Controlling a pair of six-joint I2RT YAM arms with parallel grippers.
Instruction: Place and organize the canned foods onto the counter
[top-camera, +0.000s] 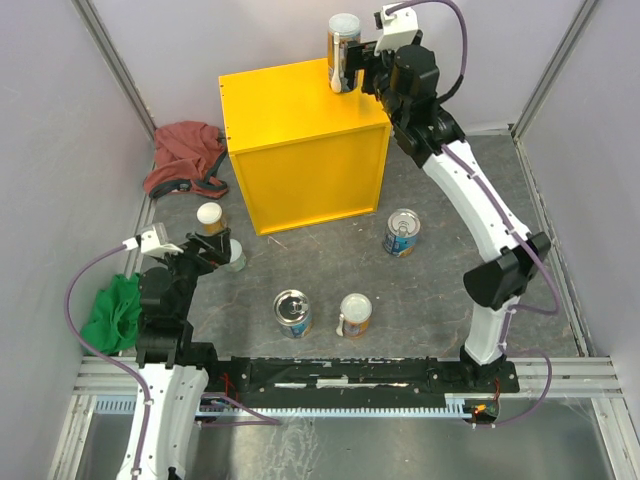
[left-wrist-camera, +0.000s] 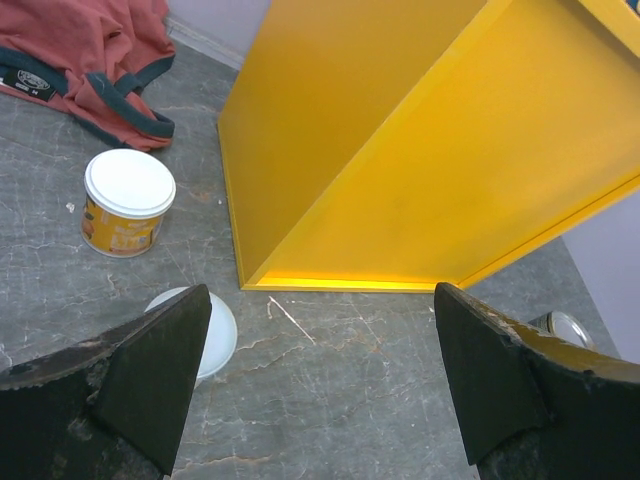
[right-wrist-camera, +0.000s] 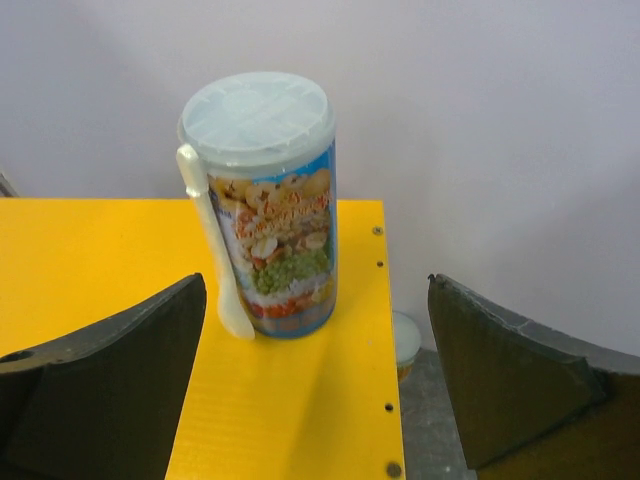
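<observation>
A tall can (right-wrist-camera: 268, 205) with a pale lid and a white spoon on its side stands upright on the yellow counter (right-wrist-camera: 100, 260) near its edge; the top view puts it at the counter's back right corner (top-camera: 343, 50). My right gripper (right-wrist-camera: 315, 290) (top-camera: 360, 65) is open just in front of it, fingers clear of it. My left gripper (left-wrist-camera: 322, 300) (top-camera: 215, 250) hangs open low over the floor, left of the counter (top-camera: 300, 130). A white-lidded orange can (left-wrist-camera: 128, 200) and another white lid (left-wrist-camera: 215, 335) sit by its left finger.
On the grey floor stand two silver-topped tins (top-camera: 293, 312) (top-camera: 402, 232) and a white-lidded can (top-camera: 354, 314). A red cloth (top-camera: 185, 155) lies at the back left, a green cloth (top-camera: 115, 312) beside the left arm. Walls close in three sides.
</observation>
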